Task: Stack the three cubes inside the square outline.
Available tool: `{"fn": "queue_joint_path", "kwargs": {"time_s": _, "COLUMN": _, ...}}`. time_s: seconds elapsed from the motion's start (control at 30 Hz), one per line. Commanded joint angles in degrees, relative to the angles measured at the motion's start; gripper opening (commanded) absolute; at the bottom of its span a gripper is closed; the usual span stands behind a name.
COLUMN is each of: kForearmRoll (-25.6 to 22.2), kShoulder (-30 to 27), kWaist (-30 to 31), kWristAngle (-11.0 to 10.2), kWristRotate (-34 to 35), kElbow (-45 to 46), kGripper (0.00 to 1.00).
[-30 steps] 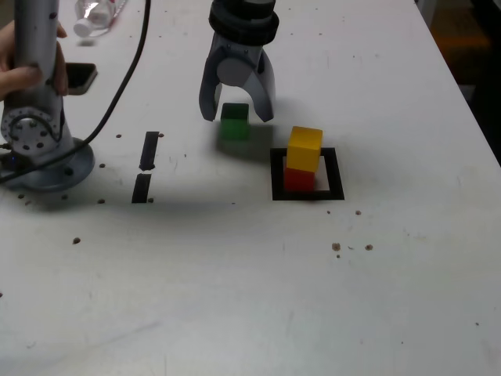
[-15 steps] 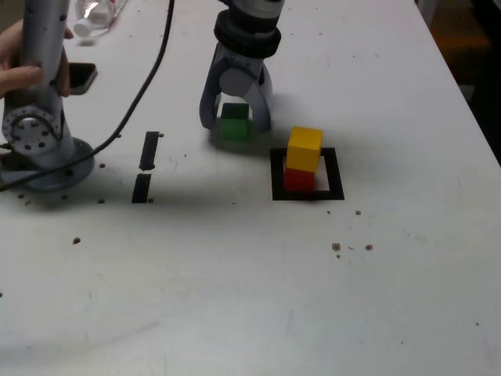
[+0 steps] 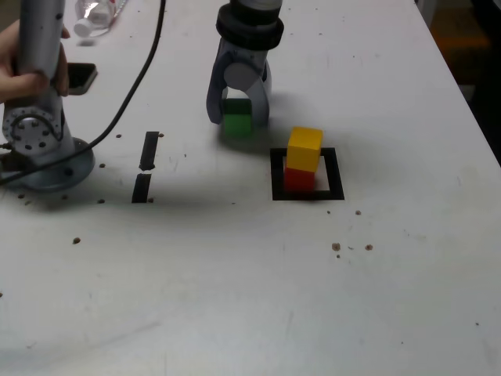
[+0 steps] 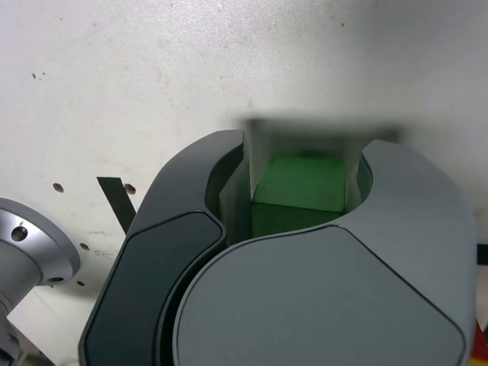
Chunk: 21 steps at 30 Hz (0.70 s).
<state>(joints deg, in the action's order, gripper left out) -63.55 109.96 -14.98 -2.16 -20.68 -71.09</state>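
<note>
The three cubes are plain, matt-looking blocks of similar size, each in a single colour. The green cube [image 3: 237,119] is bright on its upper face and darker on the adjoining face in the wrist view. The yellow cube [image 3: 304,149] is stacked on the red cube [image 3: 299,179], by which it is supported; its faces are turned slightly relative to those of the block below. Both are located within the square outline [image 3: 336,174], a black frame with a white centre, on the white table [image 3: 250,290], in the part toward its edge at the exterior view's right. The green cube is situated outside the outline, beyond it toward the exterior view's top and left. The gripper [image 3: 238,121] is closed around the green cube, which is grasped between the two curved grey fingers [image 4: 415,198]; the jaws are parted only by the cube's width. Whether the table is touched by the green cube cannot be told.
</note>
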Motion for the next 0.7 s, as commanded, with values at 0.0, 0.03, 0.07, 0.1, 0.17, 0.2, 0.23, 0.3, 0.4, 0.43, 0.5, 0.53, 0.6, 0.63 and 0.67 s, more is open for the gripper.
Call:
{"fn": "queue_joint_path", "kwargs": {"time_s": 0.0, "kForearmRoll": -0.44, "kShoulder": -1.06, "kWaist": -0.04, "kWristAngle": -0.04, "kWristRotate": -0.06, "kElbow": -0.41, "kGripper": 0.26}}
{"fn": "queue_joint_path", "kwargs": {"time_s": 0.03, "kForearmRoll": -0.73, "kShoulder": -1.61, "kWaist": -0.01, "kWristAngle": -0.03, "kWristRotate": -0.05, "kElbow": -0.6, "kGripper": 0.26}}
{"fn": "queue_joint_path", "kwargs": {"time_s": 0.07, "kForearmRoll": -1.11, "kShoulder": -2.19, "kWaist": 0.04, "kWristAngle": -0.03, "kWristRotate": -0.01, "kElbow": -0.83, "kGripper": 0.26}}
{"fn": "queue_joint_path", "kwargs": {"time_s": 0.1, "kForearmRoll": -1.57, "kShoulder": -2.79, "kWaist": 0.12, "kWristAngle": -0.03, "kWristRotate": 0.06, "kElbow": -1.09, "kGripper": 0.26}}
{"fn": "queue_joint_path", "kwargs": {"time_s": 0.17, "kForearmRoll": -2.71, "kShoulder": -3.97, "kWaist": 0.4, "kWristAngle": -0.03, "kWristRotate": 0.3, "kElbow": -1.73, "kGripper": 0.26}}
{"fn": "queue_joint_path", "kwargs": {"time_s": 0.2, "kForearmRoll": -3.4, "kShoulder": -4.54, "kWaist": 0.63, "kWristAngle": -0.03, "kWristRotate": 0.49, "kElbow": -2.14, "kGripper": 0.26}}
{"fn": "queue_joint_path", "kwargs": {"time_s": 0.23, "kForearmRoll": -4.15, "kShoulder": -5.07, "kWaist": 0.9, "kWristAngle": -0.04, "kWristRotate": 0.7, "kElbow": -2.59, "kGripper": 0.26}}
{"fn": "queue_joint_path", "kwargs": {"time_s": 0.3, "kForearmRoll": -6.03, "kShoulder": -6.15, "kWaist": 1.69, "kWristAngle": -0.05, "kWristRotate": 1.35, "kElbow": -3.77, "kGripper": 0.26}}
{"fn": "queue_joint_path", "kwargs": {"time_s": 0.4, "kForearmRoll": -8.56, "kShoulder": -7.3, "kWaist": 3.24, "kWristAngle": -0.11, "kWristRotate": 2.55, "kElbow": -5.67, "kGripper": 0.26}}
{"fn": "queue_joint_path", "kwargs": {"time_s": 0.43, "kForearmRoll": -9.28, "kShoulder": -7.56, "kWaist": 3.79, "kWristAngle": -0.14, "kWristRotate": 2.99, "kElbow": -6.31, "kGripper": 0.26}}
{"fn": "queue_joint_path", "kwargs": {"time_s": 0.5, "kForearmRoll": -10.88, "kShoulder": -8.08, "kWaist": 5.23, "kWristAngle": -0.23, "kWristRotate": 4.08, "kElbow": -7.91, "kGripper": 0.26}}
{"fn": "queue_joint_path", "kwargs": {"time_s": 0.53, "kForearmRoll": -11.6, "kShoulder": -8.26, "kWaist": 5.9, "kWristAngle": -0.25, "kWristRotate": 4.57, "kElbow": -8.64, "kGripper": 0.26}}
{"fn": "queue_joint_path", "kwargs": {"time_s": 0.6, "kForearmRoll": -13.07, "kShoulder": -8.51, "kWaist": 7.24, "kWristAngle": -0.29, "kWristRotate": 5.6, "kElbow": -10.2, "kGripper": 0.26}}
{"fn": "queue_joint_path", "kwargs": {"time_s": 0.63, "kForearmRoll": -13.8, "kShoulder": -8.61, "kWaist": 7.94, "kWristAngle": -0.28, "kWristRotate": 6.11, "kElbow": -10.99, "kGripper": 0.26}}
{"fn": "queue_joint_path", "kwargs": {"time_s": 0.67, "kForearmRoll": -14.53, "kShoulder": -8.68, "kWaist": 8.67, "kWristAngle": -0.25, "kWristRotate": 6.66, "kElbow": -11.81, "kGripper": 0.26}}
